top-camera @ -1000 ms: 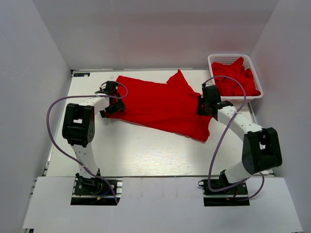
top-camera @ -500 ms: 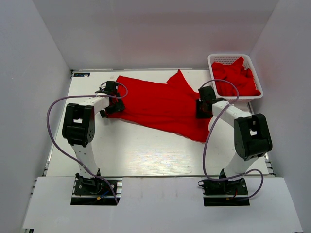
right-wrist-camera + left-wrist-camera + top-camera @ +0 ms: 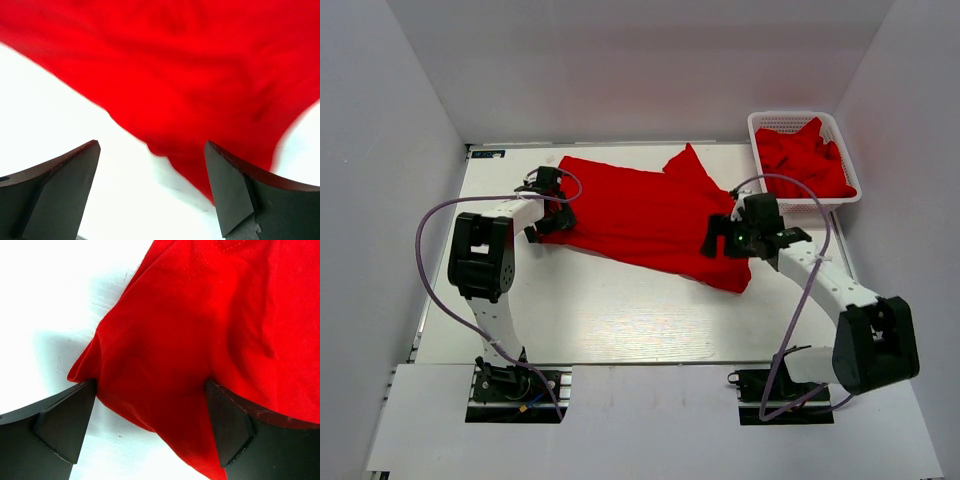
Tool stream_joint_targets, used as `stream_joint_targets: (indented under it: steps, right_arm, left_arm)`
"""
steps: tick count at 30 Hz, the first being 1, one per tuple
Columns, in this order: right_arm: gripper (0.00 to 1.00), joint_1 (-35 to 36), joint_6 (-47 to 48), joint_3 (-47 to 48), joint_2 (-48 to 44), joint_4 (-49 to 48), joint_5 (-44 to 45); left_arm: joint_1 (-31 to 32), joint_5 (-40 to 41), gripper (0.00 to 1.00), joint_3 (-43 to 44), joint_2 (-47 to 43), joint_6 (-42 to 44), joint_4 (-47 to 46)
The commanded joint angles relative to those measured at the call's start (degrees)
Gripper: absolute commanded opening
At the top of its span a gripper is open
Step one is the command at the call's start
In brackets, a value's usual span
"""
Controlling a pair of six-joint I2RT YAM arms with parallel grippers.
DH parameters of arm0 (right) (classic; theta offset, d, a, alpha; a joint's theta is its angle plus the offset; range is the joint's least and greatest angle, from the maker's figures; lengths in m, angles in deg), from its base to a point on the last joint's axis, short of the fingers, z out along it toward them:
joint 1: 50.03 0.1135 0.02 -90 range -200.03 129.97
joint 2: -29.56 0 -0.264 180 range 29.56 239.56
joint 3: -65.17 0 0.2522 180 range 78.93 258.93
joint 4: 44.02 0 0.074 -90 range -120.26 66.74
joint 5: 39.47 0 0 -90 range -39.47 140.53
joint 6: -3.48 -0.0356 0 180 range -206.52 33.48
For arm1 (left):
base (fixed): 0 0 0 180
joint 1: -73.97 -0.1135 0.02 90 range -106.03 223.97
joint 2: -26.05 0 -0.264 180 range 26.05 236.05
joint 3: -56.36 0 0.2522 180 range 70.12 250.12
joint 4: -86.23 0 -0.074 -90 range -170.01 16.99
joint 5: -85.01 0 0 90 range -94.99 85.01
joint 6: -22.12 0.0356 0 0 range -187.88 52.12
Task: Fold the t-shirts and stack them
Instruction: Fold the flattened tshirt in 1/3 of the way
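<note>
One spread shirt (image 3: 650, 215); one basket (image 3: 790, 116) of heaped shirts (image 3: 810, 160), count unclear; two grippers: left gripper (image 3: 551, 214), right gripper (image 3: 724, 238); one table (image 3: 620, 310)

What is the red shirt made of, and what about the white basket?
The red shirt looks like soft, matte cloth: it wrinkles and shows stitched seams. The white basket is probably hard plastic, with smooth walls full of little holes.

white-and-black arms (image 3: 498, 318), purple cables (image 3: 418, 255), dark wedge fingers (image 3: 59, 426)

High rear overhead; two wrist close-ups down onto the same t-shirt (image 3: 210, 330)
</note>
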Motion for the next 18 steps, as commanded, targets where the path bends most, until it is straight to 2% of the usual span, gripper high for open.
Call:
stream_joint_targets:
  steps: [1, 4, 9, 11, 15, 18]
  right_arm:
    - [0.9, 0.59, -3.16, -3.94, 4.74, -3.22, -7.91]
    - [0.9, 0.15, -5.79, -5.0, 8.35, -5.78, -7.57]
    - [0.9, -0.46, -12.11, -7.98, 9.85, -6.05, -1.26]
    - [0.9, -1.34, -14.92, -11.93, 8.28, -5.0, 0.95]
    - [0.9, -2.58, -18.79, -18.96, 5.38, -0.43, -1.14]
    - [0.9, -2.84, -21.86, -25.64, -1.36, 3.53, -2.2]
  left_arm:
    - [-0.6, -1.44, 1.0, -1.87, -2.52, 0.2, 2.2]
    - [-0.6, -2.06, 1.0, -3.37, -2.52, 0.2, 2.2]
    - [-0.6, -2.59, 1.0, -7.49, -3.21, -2.26, 2.81]
    - [-0.6, -2.59, 1.0, -9.69, -5.24, -4.18, 4.3]
    - [-0.6, -8.11, 1.0, -19.18, -10.15, -6.3, 3.61]
    - [-0.08, -10.23, 1.0, -24.28, -14.27, -8.76, 5.36]
